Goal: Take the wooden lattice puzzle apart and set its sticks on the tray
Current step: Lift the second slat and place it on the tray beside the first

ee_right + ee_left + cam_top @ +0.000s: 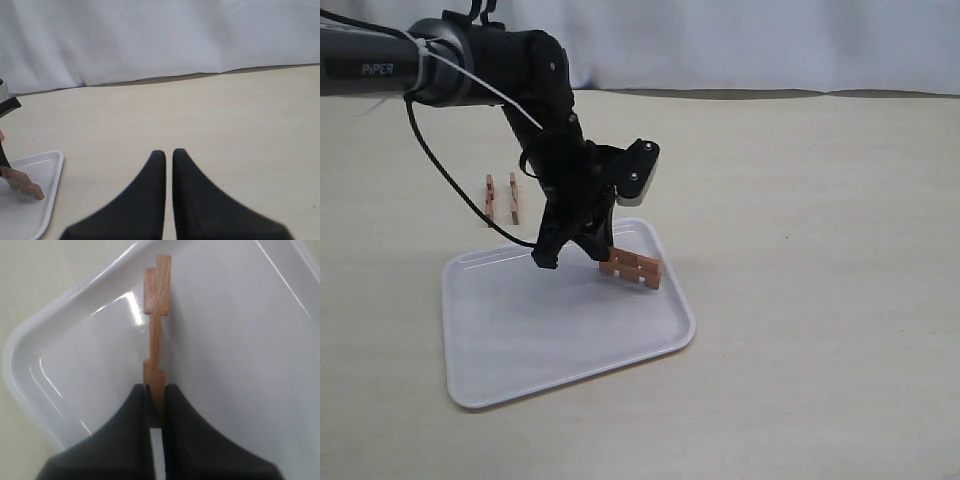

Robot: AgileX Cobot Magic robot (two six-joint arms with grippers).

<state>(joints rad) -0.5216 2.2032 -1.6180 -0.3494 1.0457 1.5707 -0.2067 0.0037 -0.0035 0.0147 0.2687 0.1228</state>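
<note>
My left gripper (pixel 601 252) is shut on one end of a reddish-brown wooden piece (pixel 631 268), held tilted just above the far right corner of the white tray (pixel 540 335). The piece looks like more than one notched stick still joined. In the left wrist view it stands edge-on (pixel 156 315) between the black fingers (pixel 177 405) of my left gripper (pixel 156 390), over the tray (pixel 240 340). Two separate sticks (pixel 490 199) (pixel 513 197) lie on the table behind the tray. My right gripper (pixel 165 154) is shut with nothing in it, over bare table; the exterior view does not show it.
The cream tabletop (pixel 820 250) spreads right of the tray. A white cloth backdrop (pixel 770 40) closes the far edge. The left arm (pixel 470 60) and its cable reach in from the upper left. The right wrist view catches the tray's corner (pixel 56 167) and the held piece (pixel 22 183).
</note>
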